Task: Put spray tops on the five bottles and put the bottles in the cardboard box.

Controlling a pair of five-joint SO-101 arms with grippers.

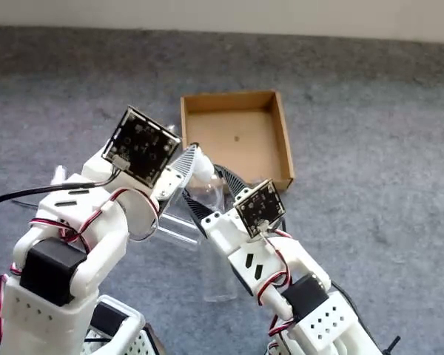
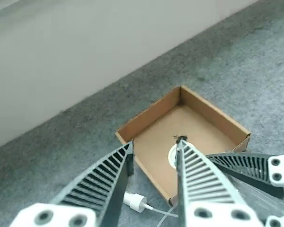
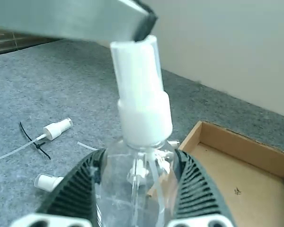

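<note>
A clear bottle stands upright in my right gripper, which is shut on its body. A white spray top sits on the bottle's neck. My left gripper hangs open just above it, and one of its fingers touches the cap's upper edge. From the left wrist view the cap shows as a white disc beside one finger. In the high view both grippers meet at the bottle, close to the near left corner of the cardboard box, which holds nothing.
Loose spray tops lie on the grey carpet near a black zip tie. Another spray top lies below the left gripper. More clear bottles lie between the arms.
</note>
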